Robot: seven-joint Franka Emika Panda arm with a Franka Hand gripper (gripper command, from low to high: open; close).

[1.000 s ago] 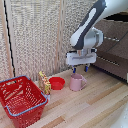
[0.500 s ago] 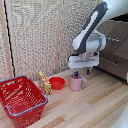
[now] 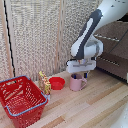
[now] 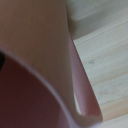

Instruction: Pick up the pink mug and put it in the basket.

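Observation:
The pale pink mug point(image 3: 77, 84) stands upright on the wooden surface, right of the red bowl. My gripper point(image 3: 80, 75) is directly over it, with the dark fingers spread and reaching down at the mug's rim; the jaws look open. In the wrist view the pink mug point(image 4: 40, 55) fills most of the picture, very close, and a dark fingertip shows at the left edge. The red mesh basket point(image 3: 31, 113) with its blue-grey rim stands at the exterior view's lower left, well apart from the mug, and looks empty.
A red shallow bowl point(image 3: 56, 83) sits just left of the mug. A small yellow object point(image 3: 45, 82) stands between the bowl and the basket. A woven screen point(image 3: 40, 40) runs behind them. Dark furniture point(image 3: 115, 55) stands at the right.
My gripper has come down from above the mug to the level of its rim. The mug, bowl and basket have not moved.

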